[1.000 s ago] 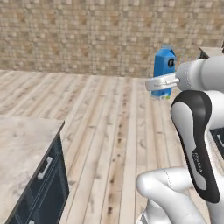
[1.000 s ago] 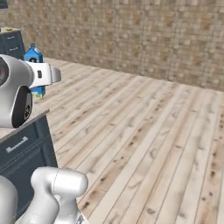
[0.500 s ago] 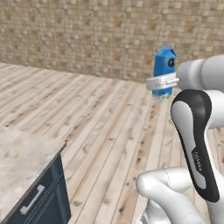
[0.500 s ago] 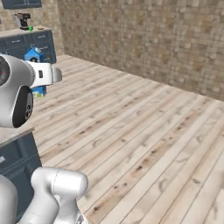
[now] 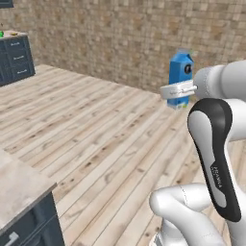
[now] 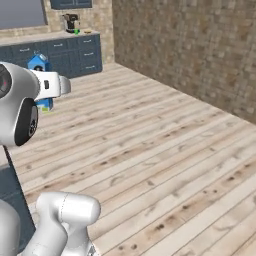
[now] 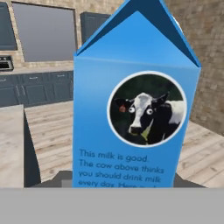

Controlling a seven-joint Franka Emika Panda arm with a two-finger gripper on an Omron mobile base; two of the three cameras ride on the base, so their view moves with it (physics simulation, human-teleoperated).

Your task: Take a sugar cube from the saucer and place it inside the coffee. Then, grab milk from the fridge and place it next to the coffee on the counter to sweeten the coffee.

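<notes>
**In transit: carton carried above open floor**

In the left base view, the end effector [image 5: 178, 90] is clamped around the milk [image 5: 181, 77], carried upright, well above the wooden floor [image 5: 96, 139]. A slip here would drop it.

In the right base view, the tabletop [image 6: 55, 36] with the coffee [image 6: 76, 32] stands well apart; a wide swing could loosen the hold.

In the hand view, the carton [image 7: 131, 109] blocks the forward sightline, so placement beside the cup could misjudge clearance.

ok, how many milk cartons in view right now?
1. The blue milk carton is held upright in the pincer, carried above the wood floor; the hand view shows its cow label up close. Others may sit outside these views.
</notes>
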